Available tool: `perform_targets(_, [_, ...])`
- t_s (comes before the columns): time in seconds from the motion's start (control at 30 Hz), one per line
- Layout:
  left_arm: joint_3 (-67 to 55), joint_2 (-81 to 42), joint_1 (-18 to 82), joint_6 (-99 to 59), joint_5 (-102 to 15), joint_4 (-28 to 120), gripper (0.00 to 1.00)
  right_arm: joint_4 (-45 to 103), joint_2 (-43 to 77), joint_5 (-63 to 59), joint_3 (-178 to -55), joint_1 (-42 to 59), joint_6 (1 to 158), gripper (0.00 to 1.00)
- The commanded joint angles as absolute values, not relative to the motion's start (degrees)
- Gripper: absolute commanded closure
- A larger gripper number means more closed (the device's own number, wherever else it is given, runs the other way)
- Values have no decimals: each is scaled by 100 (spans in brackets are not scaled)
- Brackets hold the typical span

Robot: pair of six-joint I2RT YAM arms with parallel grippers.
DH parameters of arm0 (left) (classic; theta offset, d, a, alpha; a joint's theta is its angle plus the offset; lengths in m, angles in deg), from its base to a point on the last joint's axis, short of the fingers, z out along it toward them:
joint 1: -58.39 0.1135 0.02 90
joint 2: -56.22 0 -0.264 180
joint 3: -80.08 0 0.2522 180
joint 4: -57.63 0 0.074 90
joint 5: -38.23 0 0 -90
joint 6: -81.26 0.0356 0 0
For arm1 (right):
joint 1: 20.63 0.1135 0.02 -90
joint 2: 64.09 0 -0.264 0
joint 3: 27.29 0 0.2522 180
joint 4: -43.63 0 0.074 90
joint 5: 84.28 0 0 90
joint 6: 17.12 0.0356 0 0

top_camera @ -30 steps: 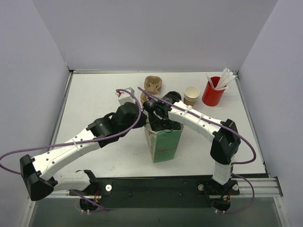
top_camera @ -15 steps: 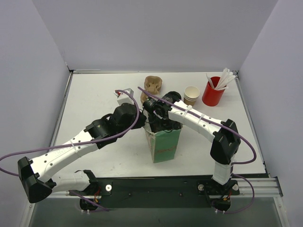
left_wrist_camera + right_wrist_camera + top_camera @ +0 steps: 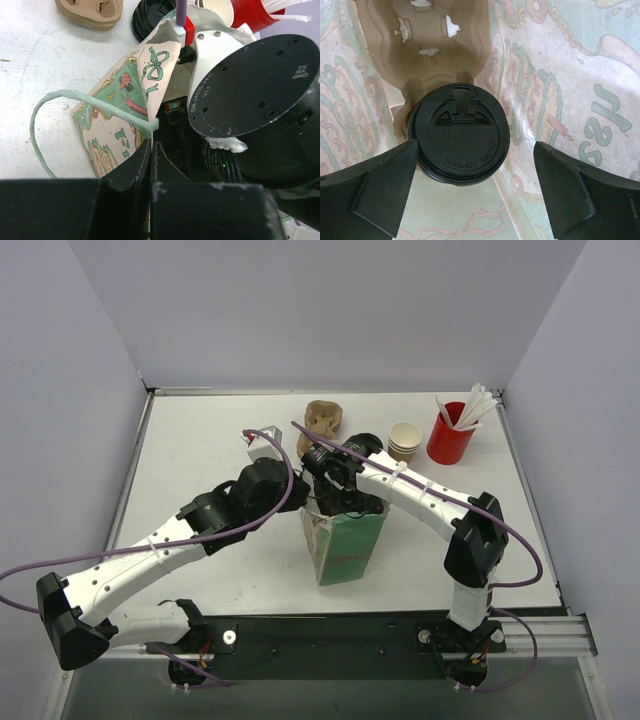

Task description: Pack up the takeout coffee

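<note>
The left gripper (image 3: pixel 151 150) pinches the bag (image 3: pixel 110 130) at its rim. The right gripper (image 3: pixel 476 150) hangs open over the coffee (image 3: pixel 459 134), seated in a tray (image 3: pixel 420 50).

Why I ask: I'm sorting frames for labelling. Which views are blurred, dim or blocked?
Top external view: evenly lit and sharp, though the arms cover the mouth of the green printed paper bag. Left wrist view: bag sharp, the left tool a dark, soft foreground. Right wrist view: dimmer, warm light inside the bag; round black plastic lid crisp, right tool in dark silhouette.

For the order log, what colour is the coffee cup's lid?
The lid is black, clearest in the right wrist view.
</note>
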State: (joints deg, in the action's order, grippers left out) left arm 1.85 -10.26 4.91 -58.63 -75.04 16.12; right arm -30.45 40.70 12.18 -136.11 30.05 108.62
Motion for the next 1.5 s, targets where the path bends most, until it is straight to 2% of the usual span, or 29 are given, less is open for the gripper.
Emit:
perform_targets(0.0, [321, -1005, 513, -5796, -7357, 1433, 100, -3183, 3953, 1239, -13931, 3070, 10812, 7])
perform_targets(1.47, [278, -1014, 521, -5735, -7515, 950, 100, -3377, 3944, 1117, -14282, 3035, 10663, 7])
